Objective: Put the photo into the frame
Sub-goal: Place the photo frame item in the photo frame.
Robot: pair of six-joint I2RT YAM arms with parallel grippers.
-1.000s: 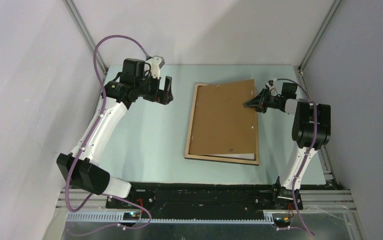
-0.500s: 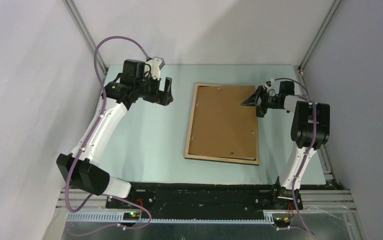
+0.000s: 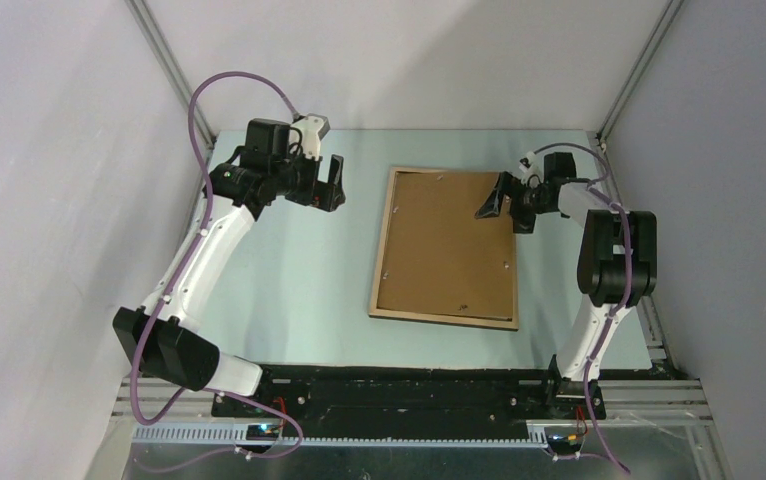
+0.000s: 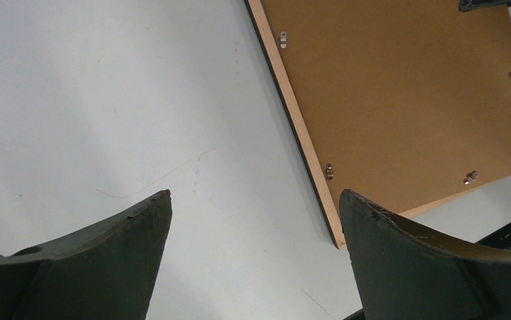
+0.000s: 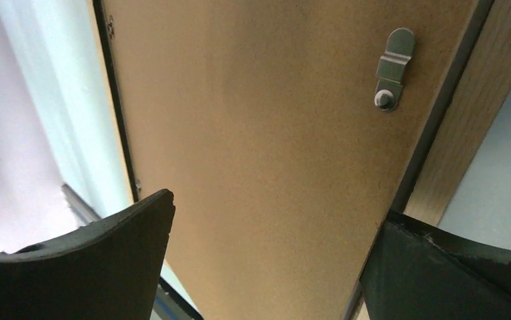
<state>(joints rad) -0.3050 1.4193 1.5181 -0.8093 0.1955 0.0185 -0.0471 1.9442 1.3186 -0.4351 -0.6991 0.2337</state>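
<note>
The frame (image 3: 383,245) lies back side up in the middle of the table, its light-wood rim showing. A brown hardboard backing panel (image 3: 449,240) lies on it, its far right corner still up over the rim. The photo is hidden. My right gripper (image 3: 504,212) hovers open over the frame's far right corner with nothing between its fingers. In the right wrist view the gripper (image 5: 276,208) looks down on the panel (image 5: 253,100), a metal tab (image 5: 393,67) and the frame's rail (image 5: 466,113). My left gripper (image 3: 331,185) hangs open and empty left of the frame, over bare table (image 4: 254,197); the frame's edge (image 4: 299,127) is at the right.
Small metal tabs (image 4: 329,171) sit along the frame's inner edge. Grey walls and metal posts close in the table at the back and both sides. The arms' black base rail (image 3: 409,390) runs along the near edge.
My right gripper opened and let go of the backing panel's far right corner. The panel dropped onto the frame, covering a white strip at its near edge. The left arm stayed still.
</note>
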